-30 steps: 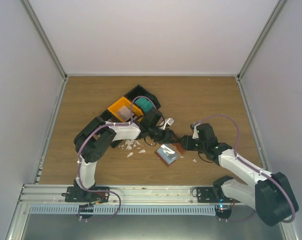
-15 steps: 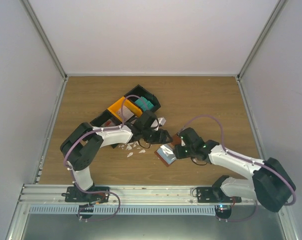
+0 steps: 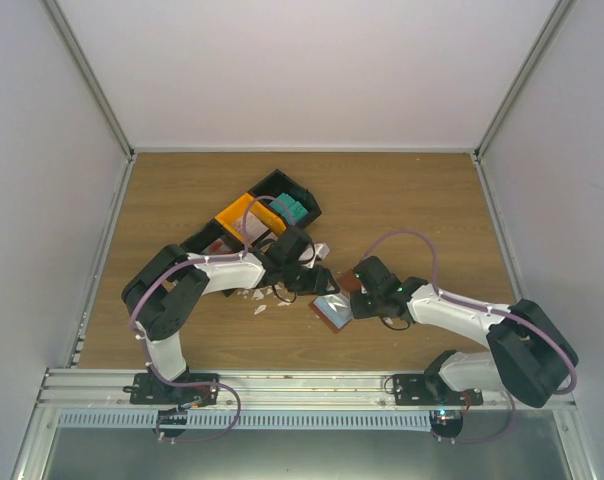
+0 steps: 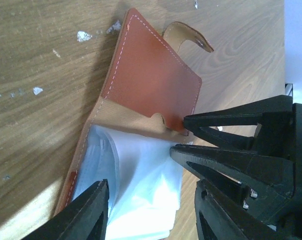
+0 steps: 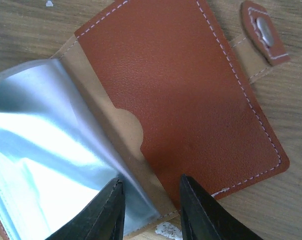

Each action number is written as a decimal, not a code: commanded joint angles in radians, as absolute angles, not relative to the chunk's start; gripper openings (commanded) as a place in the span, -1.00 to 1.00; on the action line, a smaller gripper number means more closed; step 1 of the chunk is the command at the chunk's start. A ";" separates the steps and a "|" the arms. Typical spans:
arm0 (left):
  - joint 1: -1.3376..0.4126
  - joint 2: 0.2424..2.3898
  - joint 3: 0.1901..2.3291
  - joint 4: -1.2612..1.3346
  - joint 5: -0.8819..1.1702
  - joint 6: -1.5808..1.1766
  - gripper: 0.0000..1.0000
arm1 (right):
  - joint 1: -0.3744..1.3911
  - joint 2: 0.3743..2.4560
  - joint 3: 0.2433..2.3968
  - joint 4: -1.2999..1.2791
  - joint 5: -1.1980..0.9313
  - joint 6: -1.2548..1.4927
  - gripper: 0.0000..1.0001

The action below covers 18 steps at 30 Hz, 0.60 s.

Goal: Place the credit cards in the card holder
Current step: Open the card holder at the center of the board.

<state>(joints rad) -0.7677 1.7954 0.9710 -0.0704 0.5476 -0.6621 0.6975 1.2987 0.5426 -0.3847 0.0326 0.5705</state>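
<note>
While your left gripper (image 4: 150, 200) hangs wide over the unfolded reddish-brown leather card holder (image 4: 156, 75), right gripper (image 5: 150, 182) narrow at its pocket edge, grip unclear.

I am standing by a robotics lab's test cell. Plain white panels (image 3: 302, 70) box in a wood-grain desk (image 3: 412, 200) on three sides, with bare metal frame posts (image 3: 87, 85) at the corners. A black-and-white left arm (image 3: 222, 270) and right arm (image 3: 462, 315) are bolted to a slotted aluminium rail (image 3: 312, 385) along the near edge. Purple cables (image 3: 412, 236) loop off them.
</note>
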 commanded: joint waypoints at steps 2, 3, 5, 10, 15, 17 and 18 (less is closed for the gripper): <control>-0.765 1.793 0.952 -0.029 0.604 -0.649 -0.08 | 0.705 1.331 0.535 -0.390 0.059 0.604 -0.37; -0.765 1.792 0.950 -0.025 0.615 -0.650 -0.10 | 0.704 1.331 0.535 -0.388 0.058 0.609 -0.37; -0.765 1.789 0.947 -0.013 0.651 -0.654 -0.11 | 0.701 1.323 0.535 -0.386 0.049 0.617 -0.36; -0.765 1.810 0.946 0.042 0.743 -0.670 -0.03 | 0.672 1.227 0.535 -0.349 -0.042 0.626 -0.06; -0.765 1.847 0.971 0.095 0.793 -0.690 0.06 | 0.603 1.137 0.502 -0.279 -0.151 0.636 0.05; -0.765 1.864 0.987 0.118 0.816 -0.698 0.07 | 0.580 1.116 0.491 -0.274 -0.162 0.638 0.05; -0.765 1.874 0.995 0.129 0.828 -0.701 0.07 | 0.569 1.102 0.485 -0.272 -0.168 0.640 0.05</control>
